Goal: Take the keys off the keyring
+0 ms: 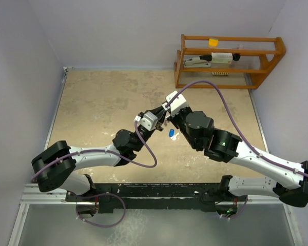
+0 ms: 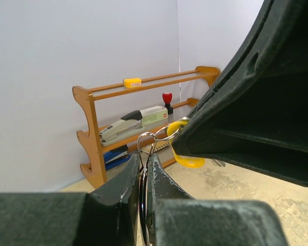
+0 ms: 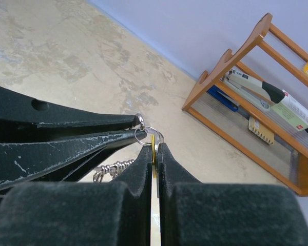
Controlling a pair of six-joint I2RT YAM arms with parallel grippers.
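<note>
Left tool (image 2: pixel 144 165) pinches keyring (image 2: pixel 147 135); right tool (image 3: pixel 154 147) grips yellow key (image 2: pixel 188 162); rack (image 2: pixel 89 134) holds stapler (image 2: pixel 125 126).

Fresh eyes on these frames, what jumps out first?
The two grippers meeting tip to tip at centre: the left gripper shut on the keyring, the right gripper shut on the yellow-headed key. Next, a blue-headed key lying loose on the table beside them, and the wooden rack holding a stapler at the far right corner.
</note>
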